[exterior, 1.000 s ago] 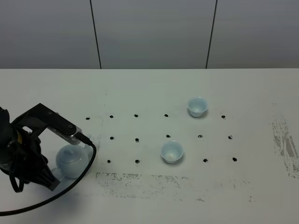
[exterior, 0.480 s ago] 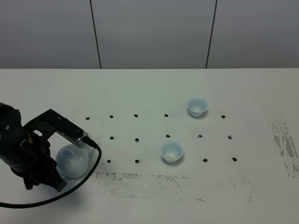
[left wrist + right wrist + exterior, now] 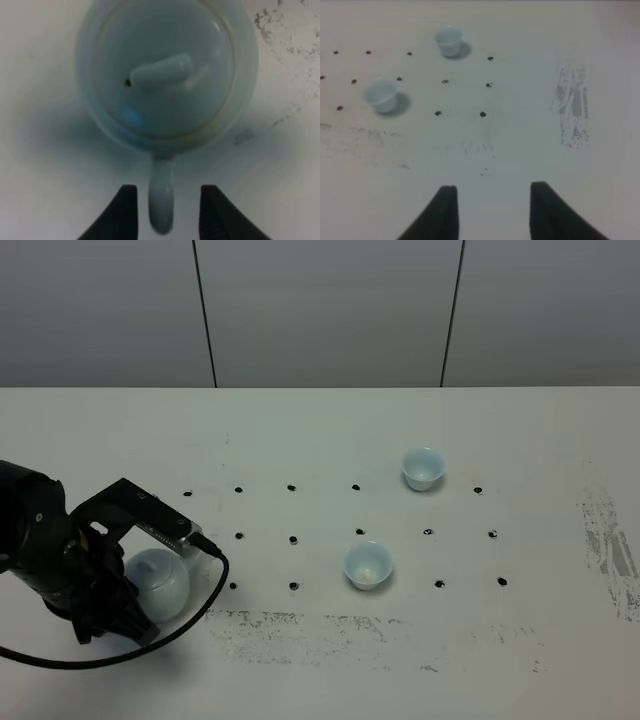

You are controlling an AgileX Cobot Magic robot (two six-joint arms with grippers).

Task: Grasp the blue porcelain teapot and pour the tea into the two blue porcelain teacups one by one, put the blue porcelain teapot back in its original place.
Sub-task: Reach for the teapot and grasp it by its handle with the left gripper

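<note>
Left end effector (image 3: 168,190) farther right now, astride teapot (image 3: 165,75) handle; teacups (image 3: 368,565) (image 3: 422,468) distant.

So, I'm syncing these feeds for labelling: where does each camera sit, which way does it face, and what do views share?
Exterior high: mounted high, looking down the table toward the wall; shows left arm, teapot, near teacup, far teacup.
Left wrist: on the left arm, looking down on the teapot; left claw tips flank its handle.
Right wrist: on the right arm, facing both teacups; right claw tips show.
Shared: teapot, exterior and left wrist; teacups, exterior and right wrist.
</note>
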